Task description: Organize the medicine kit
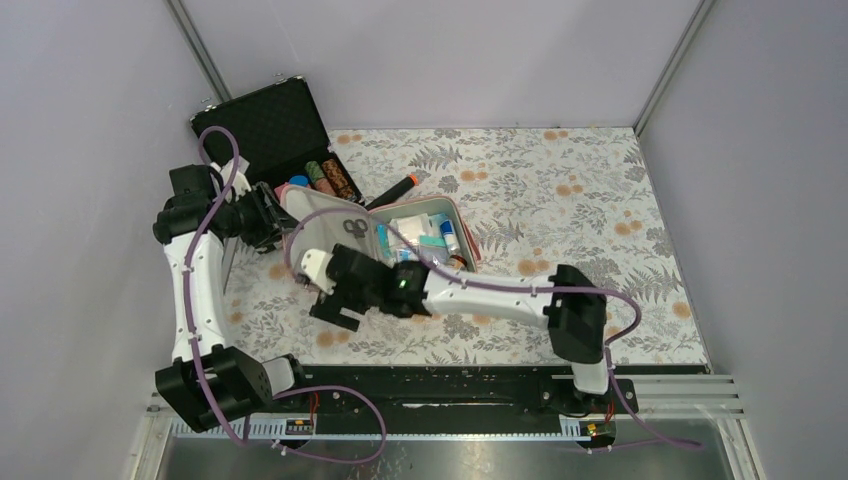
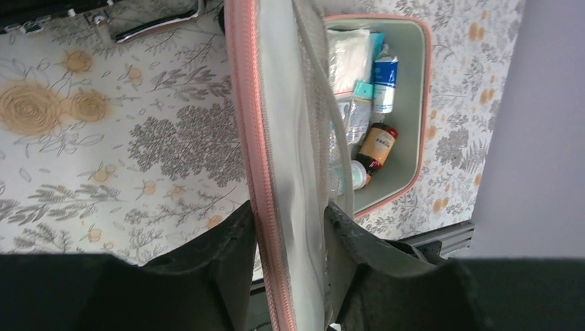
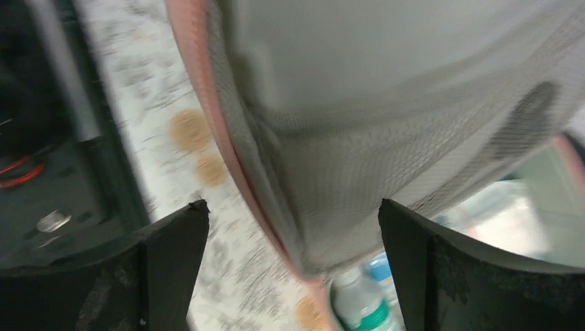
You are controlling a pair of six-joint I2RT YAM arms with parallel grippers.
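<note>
On the left-centre of the floral-print tablecloth [image 1: 580, 200], just in front of a black hard case [image 1: 275, 125] with stacked chips [image 1: 325, 178], sits the pink soft rectangular zip pouch [image 1: 468, 240], unzipped. Its grey-lined lid [image 1: 335, 225] is raised on edge beside the tray.

Left gripper [image 2: 290, 214]: fingers pressed on both faces of the lid rim, one on the pink zip side, one on the mesh pocket. Clamped on the lid.

Right gripper [image 3: 293, 210]: jaws spread wide, straddling the lid's rounded corner; no contact visible, though this view is blurred.

Tray contents, left wrist view: a brown bottle with an orange label [image 2: 378, 145], a blue-and-white tube [image 2: 385, 83] and a white packet [image 2: 348, 55], packed close together.

A black marker with an orange tip [image 1: 393, 190] lies between case and pouch.
</note>
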